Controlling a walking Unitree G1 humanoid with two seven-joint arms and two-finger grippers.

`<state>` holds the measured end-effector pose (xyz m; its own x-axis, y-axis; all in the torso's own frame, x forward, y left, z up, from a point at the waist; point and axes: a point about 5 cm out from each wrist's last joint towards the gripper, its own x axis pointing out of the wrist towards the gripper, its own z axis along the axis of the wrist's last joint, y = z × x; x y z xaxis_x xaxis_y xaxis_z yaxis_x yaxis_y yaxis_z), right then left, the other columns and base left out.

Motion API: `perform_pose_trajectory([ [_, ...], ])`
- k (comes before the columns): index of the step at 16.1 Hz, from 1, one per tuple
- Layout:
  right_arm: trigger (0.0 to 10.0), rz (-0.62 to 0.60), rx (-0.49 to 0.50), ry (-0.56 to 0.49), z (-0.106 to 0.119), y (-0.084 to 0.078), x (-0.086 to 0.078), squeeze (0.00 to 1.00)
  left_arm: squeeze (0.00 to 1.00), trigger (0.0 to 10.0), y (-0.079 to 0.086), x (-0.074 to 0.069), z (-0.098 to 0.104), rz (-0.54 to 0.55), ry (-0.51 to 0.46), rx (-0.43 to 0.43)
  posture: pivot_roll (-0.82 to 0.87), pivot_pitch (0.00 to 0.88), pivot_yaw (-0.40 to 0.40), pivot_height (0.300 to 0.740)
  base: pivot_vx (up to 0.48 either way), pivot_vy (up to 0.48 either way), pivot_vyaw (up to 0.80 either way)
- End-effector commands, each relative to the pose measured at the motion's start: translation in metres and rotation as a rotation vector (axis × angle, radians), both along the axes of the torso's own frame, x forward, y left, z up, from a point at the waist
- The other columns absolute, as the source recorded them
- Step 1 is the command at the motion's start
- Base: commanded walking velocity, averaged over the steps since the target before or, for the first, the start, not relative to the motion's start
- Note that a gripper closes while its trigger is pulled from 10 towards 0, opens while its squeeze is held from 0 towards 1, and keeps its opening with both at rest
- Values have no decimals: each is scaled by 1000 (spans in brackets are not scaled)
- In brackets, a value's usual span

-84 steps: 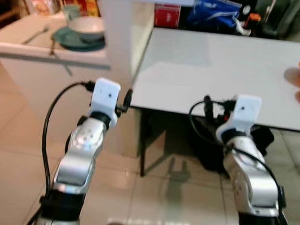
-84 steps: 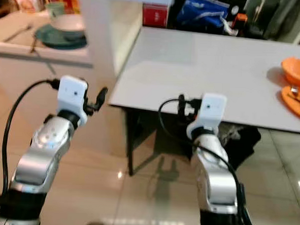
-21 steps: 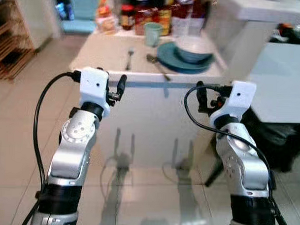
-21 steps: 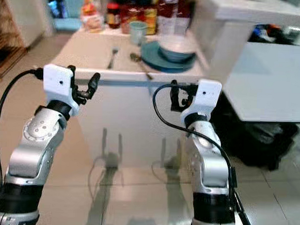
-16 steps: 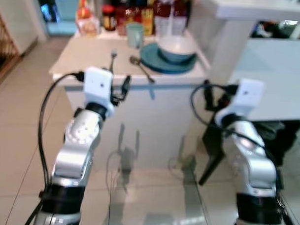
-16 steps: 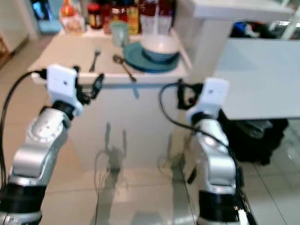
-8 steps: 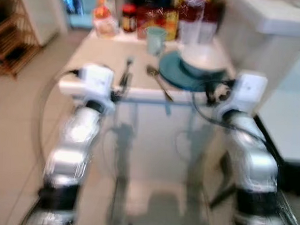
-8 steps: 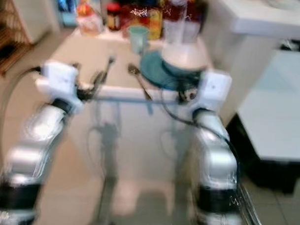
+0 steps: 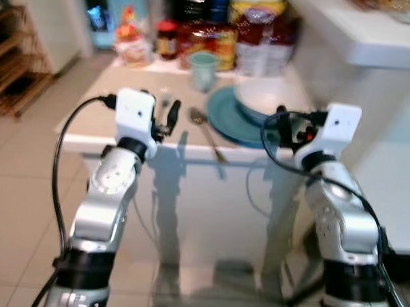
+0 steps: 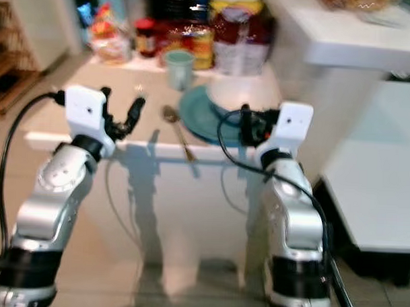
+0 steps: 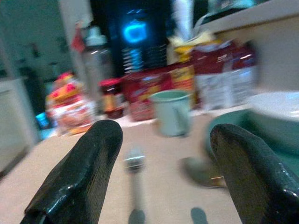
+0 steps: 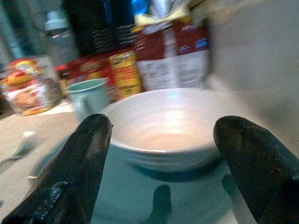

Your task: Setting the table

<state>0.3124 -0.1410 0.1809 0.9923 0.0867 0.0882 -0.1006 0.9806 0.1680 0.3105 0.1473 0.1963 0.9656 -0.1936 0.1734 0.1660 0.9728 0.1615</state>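
A white bowl [image 12: 168, 128] sits on a teal plate [image 9: 223, 126] on a white counter [image 9: 91, 126]. A spoon [image 9: 206, 132] lies left of the plate, a fork [image 11: 134, 164] further left, and a pale green mug [image 9: 202, 69] stands behind them. My left gripper [image 11: 166, 130] is open and empty, held at the counter's front edge facing the fork. My right gripper [image 12: 163, 123] is open and empty, level with the bowl and just short of it.
Jars and red food packets [image 9: 216, 39] line the back of the counter. A higher white ledge [image 9: 357, 37] rises at the right, with a white table [image 9: 396, 180] below it. A wooden rack [image 9: 13, 59] stands at far left. Tiled floor [image 9: 21, 208] lies below.
The view has swung from the white table to the counter and come closer; the blur of half a second ago has cleared. Both arms keep the same raised pose, fingers still open.
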Motion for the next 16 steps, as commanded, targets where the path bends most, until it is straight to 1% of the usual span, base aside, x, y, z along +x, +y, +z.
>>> perform_pose_trajectory([
  [1, 10000, 1, -6, -5, 4, -1, 0, 0, 0, 10000, -1, 0, 3, -12, -19, 2, 141, 0, -20, 740, 0, 0, 0],
  [2, 10000, 8, 5, 6, 3, -1, 0, 0, 0, 10000, -3, 0, 4, -31, -25, 13, 141, 0, -20, 740, 0, 0, 0],
  [3, 10000, 14, 22, 5, 4, -1, -1, 173, 0, 10000, -4, -1, 4, -37, -27, 27, 141, 0, -19, 740, 0, 0, 0],
  [4, 10000, 21, 32, 2, 5, 0, -1, 961, 0, 10000, -4, -1, 4, -37, -29, 28, 141, 0, -19, 740, 0, 0, 0],
  [5, 10000, 35, 42, -3, 6, 0, -2, 1000, 0, 10000, -4, -1, 5, -37, -38, 29, 141, 0, -19, 740, 0, 0, 0],
  [8, 10000, 62, 33, -14, 10, 3, -2, 1000, 0, 10000, -3, -1, 6, -38, -47, 31, 142, 0, -22, 740, 0, 0, 0],
  [10, 10000, 130, -25, -56, 21, 7, 0, 1000, 0, 10000, -4, -2, 7, -48, -54, 35, 144, 0, -18, 740, 0, 0, 0],
  [11, 10000, 178, -71, -74, 26, 8, 2, 1000, 0, 10000, -4, -2, 7, -59, -57, 41, 144, 0, -17, 740, 0, 0, 0],
  [13, 10000, 277, -178, -64, 36, 10, 12, 1000, 0, 10000, -5, -4, 6, -120, -44, 98, 141, 0, -16, 740, 0, 0, 0],
  [14, 10000, 302, -205, -54, 39, 10, 18, 1000, 0, 10000, -5, -5, 5, -147, -36, 125, 141, 0, -15, 740, 0, 0, 0],
  [15, 10000, 392, -282, 25, 44, 9, 36, 1000, 0, 10000, -3, -8, 2, -221, -12, 183, 142, 0, -16, 740, 0, 0, 0],
  [16, 10000, 449, -303, 75, 44, 10, 45, 1000, 0, 10000, -2, -10, 2, -263, 2, 201, 142, 0, -16, 740, 0, 0, 0],
])
